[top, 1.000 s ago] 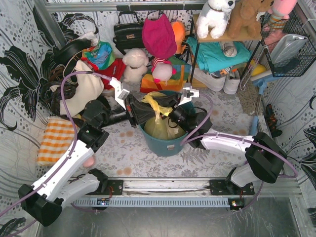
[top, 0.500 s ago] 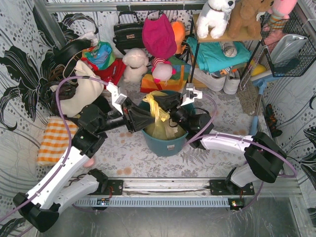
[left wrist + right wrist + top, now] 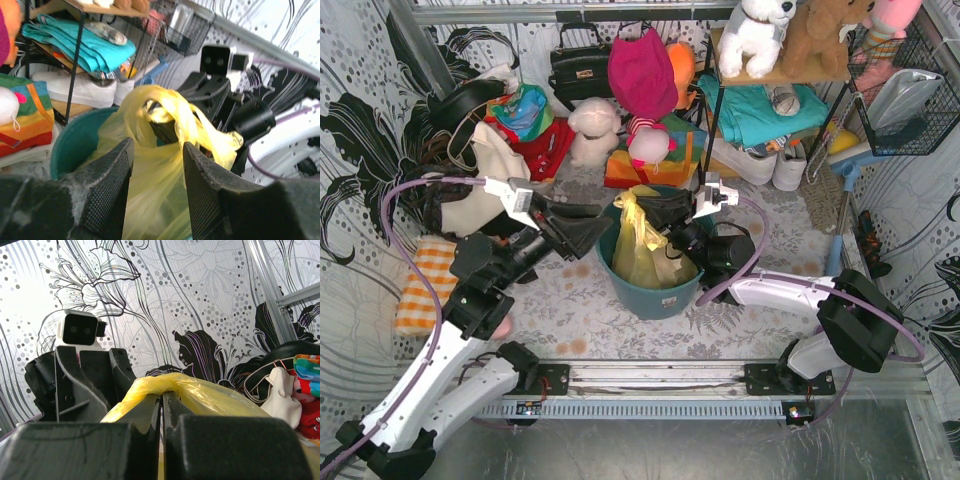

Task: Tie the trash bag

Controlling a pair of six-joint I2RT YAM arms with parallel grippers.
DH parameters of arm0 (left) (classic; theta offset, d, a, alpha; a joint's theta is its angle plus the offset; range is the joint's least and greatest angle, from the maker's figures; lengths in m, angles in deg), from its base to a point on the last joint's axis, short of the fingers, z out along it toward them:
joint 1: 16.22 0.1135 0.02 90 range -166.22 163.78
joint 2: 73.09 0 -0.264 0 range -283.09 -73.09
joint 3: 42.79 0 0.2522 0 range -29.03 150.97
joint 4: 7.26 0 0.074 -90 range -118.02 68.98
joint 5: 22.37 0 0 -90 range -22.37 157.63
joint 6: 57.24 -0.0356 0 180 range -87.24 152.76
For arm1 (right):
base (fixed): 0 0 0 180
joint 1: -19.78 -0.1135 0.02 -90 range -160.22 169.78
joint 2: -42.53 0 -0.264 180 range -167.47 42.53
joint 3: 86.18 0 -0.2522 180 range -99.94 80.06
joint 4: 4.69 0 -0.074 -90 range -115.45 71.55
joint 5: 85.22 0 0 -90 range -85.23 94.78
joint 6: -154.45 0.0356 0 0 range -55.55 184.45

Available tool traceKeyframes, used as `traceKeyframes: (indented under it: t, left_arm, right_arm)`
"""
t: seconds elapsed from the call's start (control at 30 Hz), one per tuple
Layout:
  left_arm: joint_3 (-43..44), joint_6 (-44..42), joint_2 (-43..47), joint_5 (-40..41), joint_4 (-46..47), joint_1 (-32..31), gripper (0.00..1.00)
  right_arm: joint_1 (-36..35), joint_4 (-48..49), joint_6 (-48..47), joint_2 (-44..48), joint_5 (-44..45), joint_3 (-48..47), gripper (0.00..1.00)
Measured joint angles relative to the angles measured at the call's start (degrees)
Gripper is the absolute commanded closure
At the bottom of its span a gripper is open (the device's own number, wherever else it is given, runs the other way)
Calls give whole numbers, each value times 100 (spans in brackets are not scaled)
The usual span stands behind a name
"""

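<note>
Trash bag [image 3: 642, 250] sits upright in the teal bin [image 3: 655, 297], mid-table, between the two arms. Its yellow plastic rises above the rim and gathers into a twisted neck at the top. Right gripper [image 3: 650, 208] reaches in from the right, over the far side of the bin, and is clamped on that neck. Its wrist view shows the two fingers pressed together with only a hairline slit between them, and yellow film bunched over and around their tips. In the left wrist view the same black fingers show inside a loop of the twisted plastic, and a loose tail of the bag hangs off toward the right arm. Left gripper [image 3: 601, 224] stands just outside the bin's left rim, pointed at the bag. Its jaws are parted to a moderate gap with nothing between them. The textured pads [image 3: 107, 185] are bare; the bag is seen through the gap, beyond the tips, not touching them as far as I can tell. Clutter runs along the back wall behind the bin: soft toys [image 3: 592, 130], a cream tote [image 3: 495, 180], a rack with folded teal cloth [image 3: 755, 110]. An orange checked cloth [image 3: 432, 285] lies on the table [image 3: 570, 300] by the left arm.
</note>
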Motion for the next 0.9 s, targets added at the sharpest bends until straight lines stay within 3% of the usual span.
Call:
traceKeyframes:
  t: [0.2, 0.33, 0.5, 0.6, 0.77, 0.9]
  left_arm:
    - [-17, 787, -39, 704, 490, 0, 39]
    - [-184, 1950, -256, 1104, 953, 0, 36]
    - [-699, 3523, -511, 1266, 1578, 24, 44]
    - [-776, 4240, -544, 1296, 1661, 24, 43]
    - [-835, 4931, -367, 1314, 1650, 24, 38]
    - [-780, 5139, -225, 1394, 1453, 24, 41]
  right_arm:
    - [0, 2, 15, 2, 0, 4, 100]
    - [0, 4, 15, 2, 0, 4, 100]
    - [0, 9, 15, 2, 22, 4, 100]
    - [15, -7, 15, 0, 26, 4, 100]
    - [4, 2, 15, 2, 24, 4, 100]
    - [4, 2, 15, 2, 24, 4, 100]
